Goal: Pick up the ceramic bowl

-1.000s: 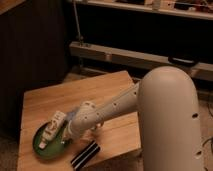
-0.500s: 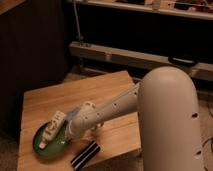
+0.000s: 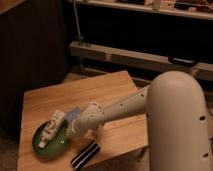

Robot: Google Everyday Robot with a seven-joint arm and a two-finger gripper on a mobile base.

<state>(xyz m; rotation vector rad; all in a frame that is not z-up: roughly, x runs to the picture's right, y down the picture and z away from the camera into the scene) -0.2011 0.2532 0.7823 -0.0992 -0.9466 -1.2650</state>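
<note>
Camera view: tool (image 3: 48,132) over ceramic bowl (image 3: 50,145)

green ceramic bowl (image 3: 56,144), end effector (image 3: 50,131) over it

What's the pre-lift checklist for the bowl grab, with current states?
1. Bowl in view on the table, near its front left corner: ok.
2. Gripper over the bowl, reaching in from the right: ok.
3. Fingers closed on the rim: cannot tell.
4. Bowl clear of the striped bar: ok, the bar lies apart to the bowl's right by the front edge.
5. Bowl fully on the table, not overhanging: ok, wood shows around it.
6. Arm path upward free of obstacles: ok, nothing shows above it.
</note>
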